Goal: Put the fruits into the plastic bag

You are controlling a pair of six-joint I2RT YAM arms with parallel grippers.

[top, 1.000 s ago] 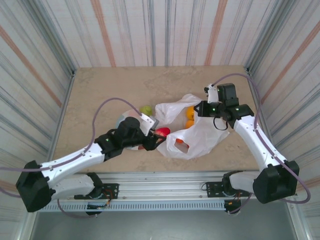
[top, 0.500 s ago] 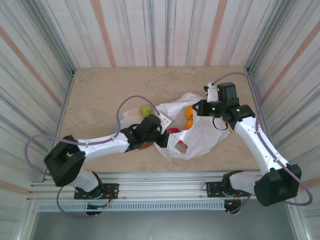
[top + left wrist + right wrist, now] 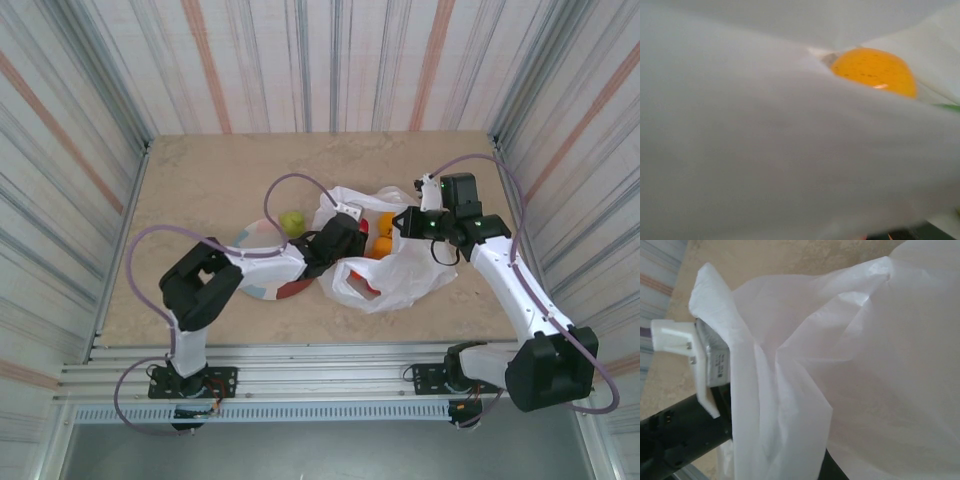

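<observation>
- The left pincer point(image 3: 350, 235) reaches into the mouth of the plastic bag point(image 3: 400, 278). The film hides its jaws, so I cannot tell whether it is released or clenched.
- The right pincer point(image 3: 404, 222) is clenched on the bag's rim.
- An orange fruit point(image 3: 874, 71) lies inside the bag.
- A green fruit point(image 3: 291, 220) sits on the plate point(image 3: 250, 242) on the table point(image 3: 200, 180).

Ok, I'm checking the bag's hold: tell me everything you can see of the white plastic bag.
The thin white translucent plastic bag lies crumpled on the beige table, mouth facing left, one cut-out handle hole on its near side. The right gripper, jaws shut, pinches its far rim and holds it up. The left arm reaches into the mouth. Round orange fruits sit inside.
</observation>
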